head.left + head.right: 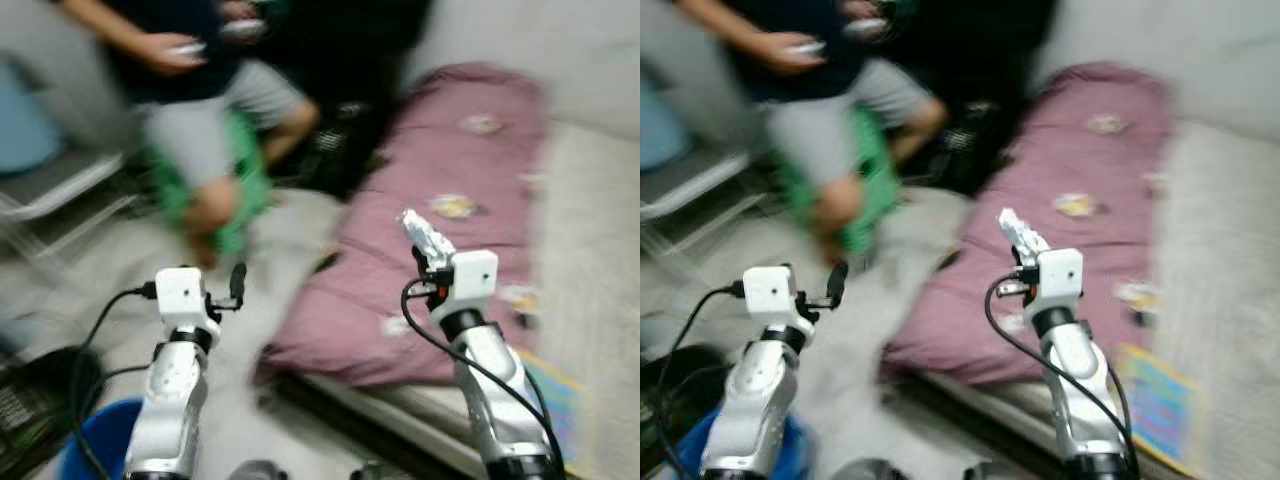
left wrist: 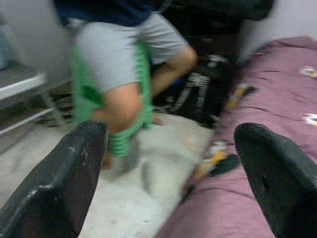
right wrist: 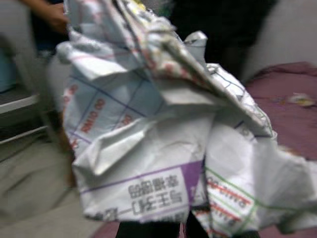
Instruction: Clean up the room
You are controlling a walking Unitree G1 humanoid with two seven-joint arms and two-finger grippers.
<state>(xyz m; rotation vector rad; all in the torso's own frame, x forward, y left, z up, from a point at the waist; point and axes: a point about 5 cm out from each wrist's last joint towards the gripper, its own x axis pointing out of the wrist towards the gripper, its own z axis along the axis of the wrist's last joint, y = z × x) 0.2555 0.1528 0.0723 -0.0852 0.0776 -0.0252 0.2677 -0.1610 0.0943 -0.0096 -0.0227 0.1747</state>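
Silver arms, white wrist boxes, black cables; black-fingered left tool

head pair looks down; wrists look forward; all share purple mattress

The left arm rises from the lower left of the left eye view, its silver forearm bent upward to a white wrist block, and the left gripper points up and slightly right with its two black fingers spread wide apart (nothing sits between them). The right arm climbs from the lower right of the same view, a black cable looping beside its wrist. The right gripper is raised at centre right, closed around a crumpled paper wrapper.
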